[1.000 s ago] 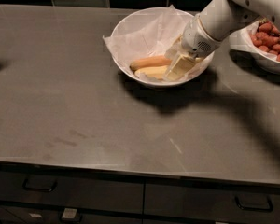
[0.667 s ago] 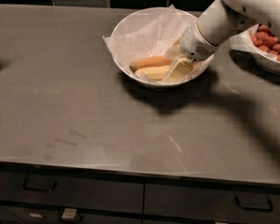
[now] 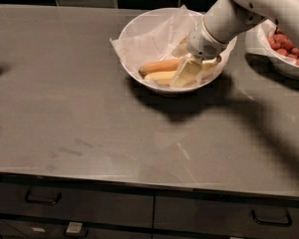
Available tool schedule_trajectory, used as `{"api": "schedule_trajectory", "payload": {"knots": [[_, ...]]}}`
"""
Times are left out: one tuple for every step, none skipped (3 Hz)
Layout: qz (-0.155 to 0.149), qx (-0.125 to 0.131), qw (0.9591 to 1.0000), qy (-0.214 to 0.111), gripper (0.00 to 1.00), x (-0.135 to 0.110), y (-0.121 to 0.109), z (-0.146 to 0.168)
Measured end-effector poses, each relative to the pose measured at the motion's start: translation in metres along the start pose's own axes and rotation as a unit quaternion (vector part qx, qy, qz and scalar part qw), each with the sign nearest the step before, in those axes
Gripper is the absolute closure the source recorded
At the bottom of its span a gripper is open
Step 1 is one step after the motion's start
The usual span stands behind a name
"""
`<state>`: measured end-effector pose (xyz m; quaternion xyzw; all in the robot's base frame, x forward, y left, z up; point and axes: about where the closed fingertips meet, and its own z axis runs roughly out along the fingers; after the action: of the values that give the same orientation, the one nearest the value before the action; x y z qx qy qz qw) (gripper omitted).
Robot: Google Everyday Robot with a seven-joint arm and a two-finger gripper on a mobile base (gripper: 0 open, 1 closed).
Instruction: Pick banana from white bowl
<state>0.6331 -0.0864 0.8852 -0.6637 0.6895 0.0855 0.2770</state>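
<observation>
The white bowl (image 3: 139, 34), lined with crinkled white paper, stands at the back middle of the dark counter. Two bananas lie in it. The pale-yellow banana (image 3: 158, 77) lies nearest the front rim. The orange-toned banana (image 3: 159, 65) lies just behind it. My gripper (image 3: 186, 72) reaches down into the bowl from the upper right and sits over the middle of the pale-yellow banana, leaving its right end in view. The white arm (image 3: 224, 19) covers the bowl's right side.
A second white bowl (image 3: 269, 63) holding small red pieces (image 3: 286, 44) stands at the right edge, close behind the arm. Dark tiles run along the back wall. Drawers with handles (image 3: 40, 199) sit below the counter's front edge.
The gripper has stayed inside the bowl at the bananas, with only a slight shift of the arm. The bananas lie as before.
</observation>
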Motion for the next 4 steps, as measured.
{"api": "schedule_trajectory", "payload": {"knots": [[-0.017,-0.003,0.9997,0.018,0.37,-0.002,-0.008,-0.001],[-0.025,-0.005,0.9992,0.03,0.37,0.0,-0.013,-0.003],[-0.022,-0.027,0.9988,0.036,0.41,0.008,-0.005,0.012],[-0.02,-0.043,0.9982,0.037,0.41,0.013,0.001,0.027]]}}
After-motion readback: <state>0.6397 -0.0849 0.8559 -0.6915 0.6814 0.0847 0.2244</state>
